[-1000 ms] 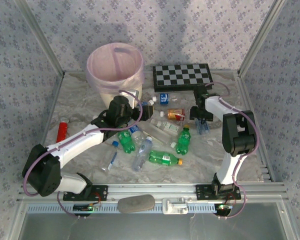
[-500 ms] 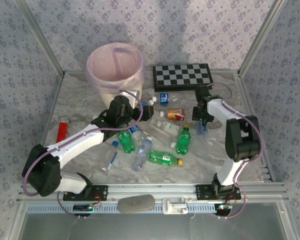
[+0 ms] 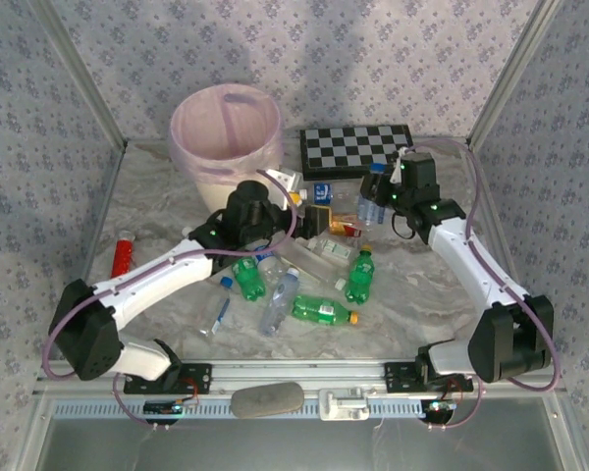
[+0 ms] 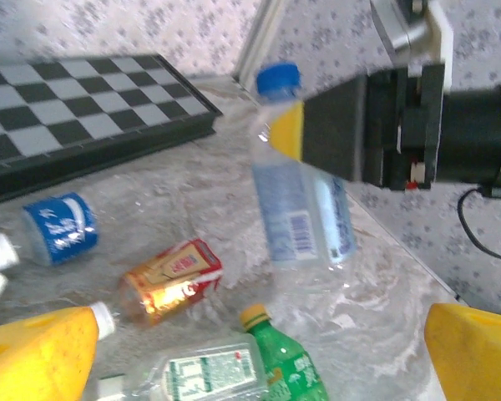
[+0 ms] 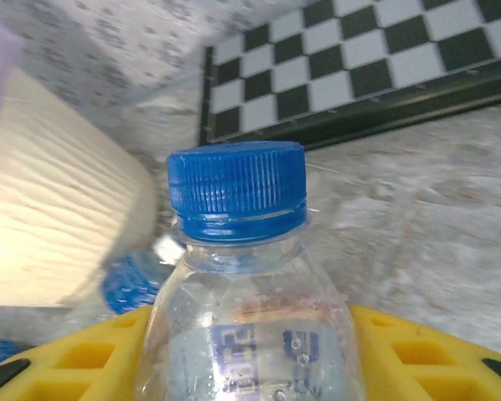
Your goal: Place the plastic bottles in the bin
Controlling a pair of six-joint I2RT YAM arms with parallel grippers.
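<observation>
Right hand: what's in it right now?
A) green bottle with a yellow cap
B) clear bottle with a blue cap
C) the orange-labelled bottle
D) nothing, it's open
B: in the right wrist view the clear blue-capped bottle sits clamped between the yellow fingers of the right hand, and the top view shows that hand gripping it near the chessboard.

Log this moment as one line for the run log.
right fingers: shut on blue-capped bottle, held off table near chessboard | left fingers: open, empty, above loose bottles | bin: upright, left of chessboard
</observation>
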